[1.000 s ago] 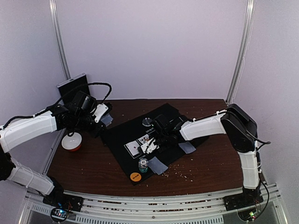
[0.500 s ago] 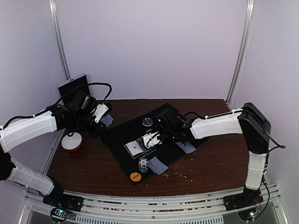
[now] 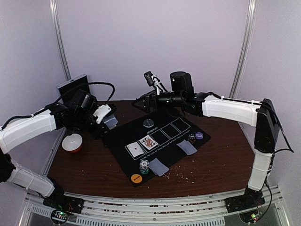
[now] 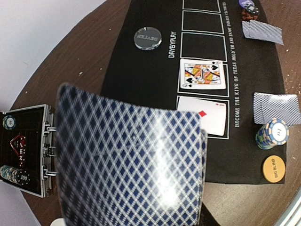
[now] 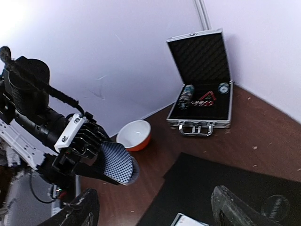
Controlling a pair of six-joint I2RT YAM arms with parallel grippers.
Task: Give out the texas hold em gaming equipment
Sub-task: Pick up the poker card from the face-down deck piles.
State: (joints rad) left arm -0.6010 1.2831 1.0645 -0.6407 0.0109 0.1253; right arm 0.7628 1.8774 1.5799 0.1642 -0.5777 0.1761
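My left gripper is shut on a deck of blue-backed playing cards, held over the table's left side; the deck hides its fingers in the left wrist view. My right gripper hangs open and empty, raised above the mat's back edge. Two face-up cards, a queen and an ace of diamonds, lie in the boxes of the black mat. Face-down pairs lie by chip stacks, with orange, purple and clear dealer discs.
A red-and-white bowl sits left of the mat, close under my left arm. The open silver case with chips stands at the back left corner. Crumbs dot the wood at the front right.
My right gripper has opened, leaving the queen face up on the mat next to the ace, and has lifted and swung to the back of the table. The left arm has stayed put.
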